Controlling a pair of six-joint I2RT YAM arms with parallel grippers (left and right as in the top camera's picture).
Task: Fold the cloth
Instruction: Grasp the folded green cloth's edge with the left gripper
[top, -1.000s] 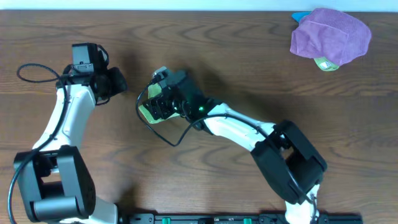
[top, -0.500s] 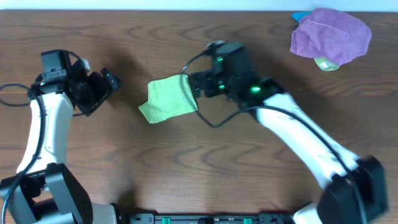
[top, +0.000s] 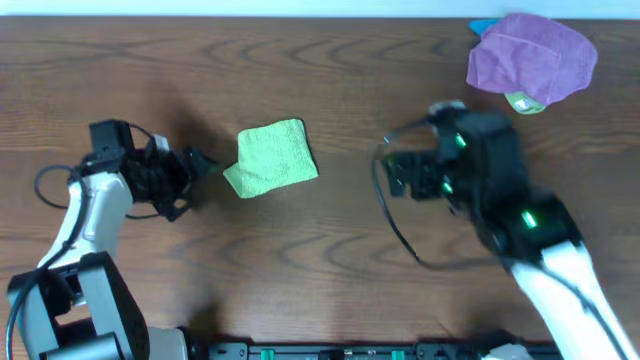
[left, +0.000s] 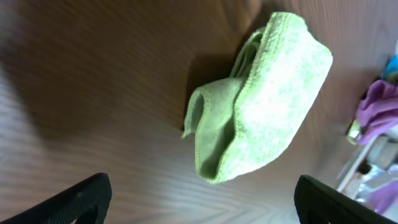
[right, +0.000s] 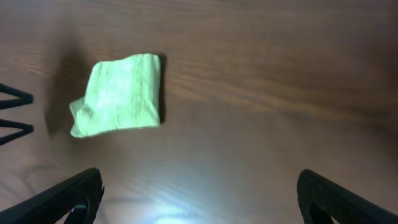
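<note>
The green cloth (top: 270, 158) lies folded in a small bundle on the wooden table, with nothing touching it. My left gripper (top: 197, 180) stands open just left of it, pointing at it. The left wrist view shows the cloth (left: 261, 99) ahead of the left gripper (left: 199, 208), layered edges facing me, both dark fingertips (left: 74, 202) wide apart. My right gripper (top: 393, 175) is open well to the right of the cloth, with bare table between them. From the right wrist, the cloth (right: 118, 93) sits far ahead of the empty right gripper (right: 199, 202).
A purple cloth heap (top: 530, 58) sits at the far right corner over a green-yellow object, with a blue bit (top: 485, 25) beside it. It also shows as the purple heap (left: 376, 112) at the left wrist view's right edge. A black cable (top: 395, 225) loops off the right arm.
The right gripper has opened and let go of the green cloth, which now lies folded. The right arm has drawn back to the right. The left arm has shifted down beside the cloth.
</note>
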